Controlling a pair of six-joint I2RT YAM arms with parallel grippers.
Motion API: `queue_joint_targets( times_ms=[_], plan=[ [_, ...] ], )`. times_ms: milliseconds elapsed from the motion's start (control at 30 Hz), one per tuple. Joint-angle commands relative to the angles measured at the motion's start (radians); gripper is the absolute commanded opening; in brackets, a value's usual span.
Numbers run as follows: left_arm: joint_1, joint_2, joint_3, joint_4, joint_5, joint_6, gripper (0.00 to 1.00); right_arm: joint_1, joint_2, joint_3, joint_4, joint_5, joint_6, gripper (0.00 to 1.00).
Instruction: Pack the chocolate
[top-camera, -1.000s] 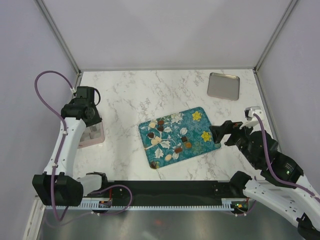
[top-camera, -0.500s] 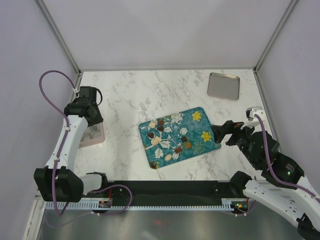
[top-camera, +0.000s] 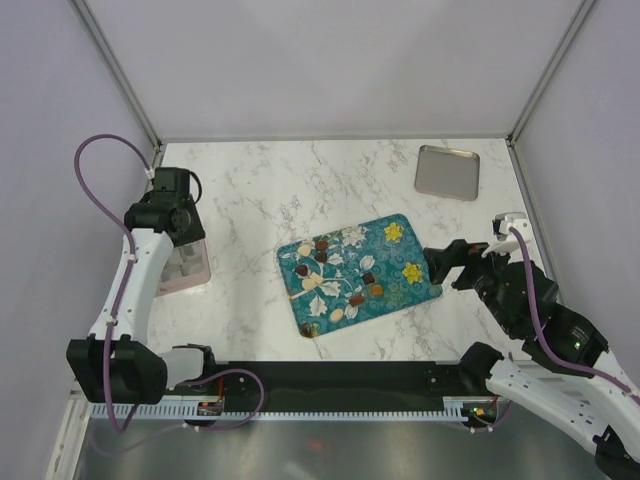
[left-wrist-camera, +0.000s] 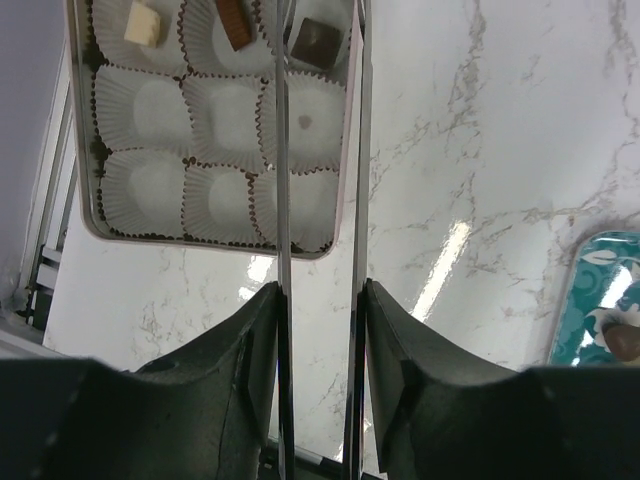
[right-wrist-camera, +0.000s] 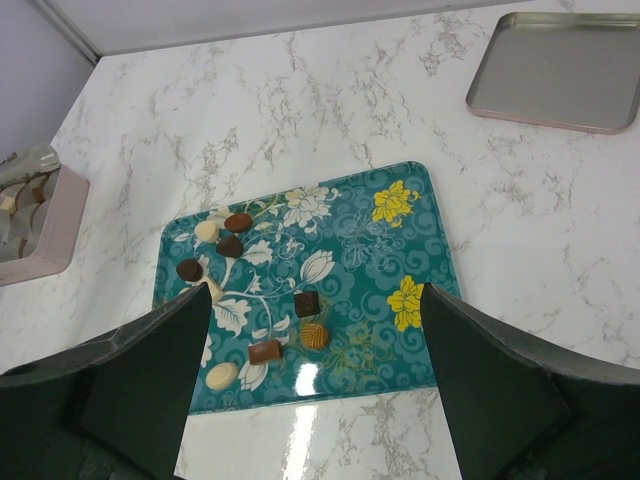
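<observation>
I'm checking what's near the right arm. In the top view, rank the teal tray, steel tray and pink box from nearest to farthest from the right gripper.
1. Teal tray: just left of the right gripper, close by.
2. Steel tray: far right corner, beyond the gripper.
3. Pink box: far left side, well past the teal tray.

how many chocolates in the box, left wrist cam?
3, all in the top visible row: cream chocolate, caramel chocolate, dark chocolate. Six paper cups below are empty. Box runs off frame; more may be hidden.
</observation>
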Motion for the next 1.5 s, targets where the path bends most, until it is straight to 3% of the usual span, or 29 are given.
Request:
queue_joint_targets(
  times_ms=[0, 267, 367, 500, 700, 967, 1467],
  plan=[
    [0.002, -0.054, 0.079, 0.01, 0.068, 0.057, 0.44, 0.003, 0.012, 0.037, 0.02, 0.02, -0.013, 0.94],
    [-0.061, -0.148, 0.069, -0.013, 0.256, 0.077, 0.44, 0.004, 0.033, 0.052, 0.006, 0.072, -0.027, 0.94],
    [-0.203, -0.154, 0.053, -0.008, 0.269, 0.055, 0.43, 0.003, 0.056, 0.063, 0.006, 0.092, -0.031, 0.94],
    [-0.479, -0.136, 0.05, 0.005, 0.214, 0.0, 0.43, 0.004, 0.089, 0.077, 0.006, 0.103, -0.025, 0.94],
    [-0.728, -0.096, 0.03, 0.07, 0.204, -0.052, 0.44, 0.004, 0.101, 0.086, 0.006, 0.089, 0.015, 0.94],
    [-0.839, -0.017, -0.054, 0.113, 0.165, -0.092, 0.45, 0.003, 0.122, 0.107, -0.002, 0.084, 0.027, 0.93],
    [-0.855, -0.017, -0.069, 0.124, 0.1, -0.1, 0.49, 0.003, 0.118, 0.107, -0.005, 0.096, 0.024, 0.93]
  ],
)
